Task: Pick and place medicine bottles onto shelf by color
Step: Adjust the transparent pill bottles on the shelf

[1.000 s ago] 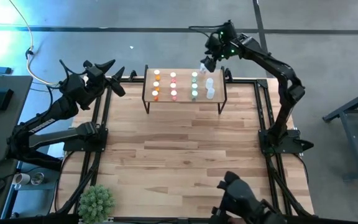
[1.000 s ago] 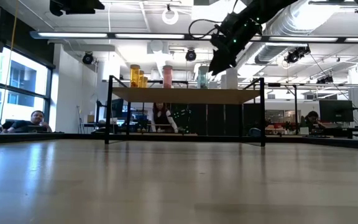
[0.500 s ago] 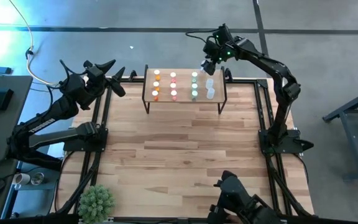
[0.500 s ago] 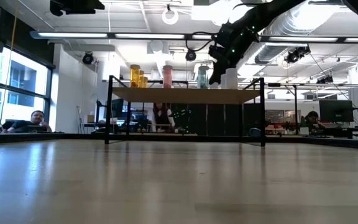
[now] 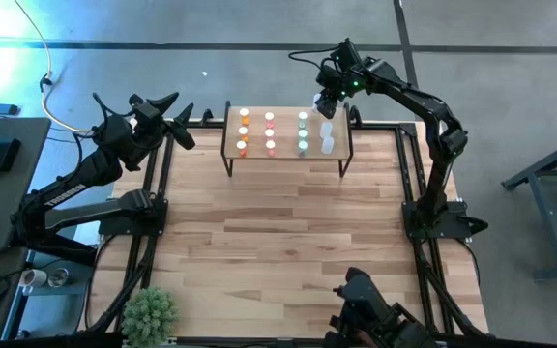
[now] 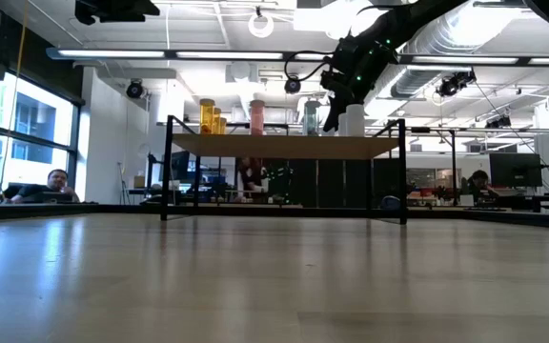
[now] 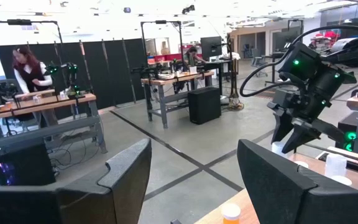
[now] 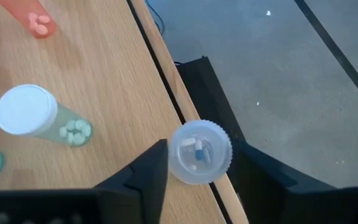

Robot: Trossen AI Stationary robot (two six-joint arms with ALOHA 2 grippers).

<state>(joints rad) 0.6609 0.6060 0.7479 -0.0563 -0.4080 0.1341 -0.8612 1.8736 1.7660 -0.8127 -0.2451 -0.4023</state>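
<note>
The shelf (image 5: 286,132) stands at the table's far middle. On it, upright, are columns of orange (image 5: 244,130), pink (image 5: 270,130), green (image 5: 303,130) and clear (image 5: 326,135) medicine bottles. My right gripper (image 5: 323,97) slants down over the shelf's far right corner, shut on another clear bottle (image 8: 199,152) at the board's far edge (image 8: 166,74). A white-capped green bottle (image 8: 25,109) stands close by. My left gripper (image 5: 180,121) waits open, beyond the shelf's left end, holding nothing. My right gripper pinches the clear bottle between its two fingers, one finger (image 8: 154,165) on each side of its round wall (image 8: 174,155). The fingers slant down from the far side. The bottle's ridged round end faces the wrist camera. Whether its base rests on the board I cannot tell.
A green plant (image 5: 150,311) sits at the table's near left corner and a dark device (image 5: 375,314) at the near edge. Bare tabletop (image 5: 278,232) lies in front of the shelf. People (image 6: 57,183) are in the room beyond the table.
My right gripper has come down toward the shelf's far right corner and tipped a little more steeply, then kept still.
</note>
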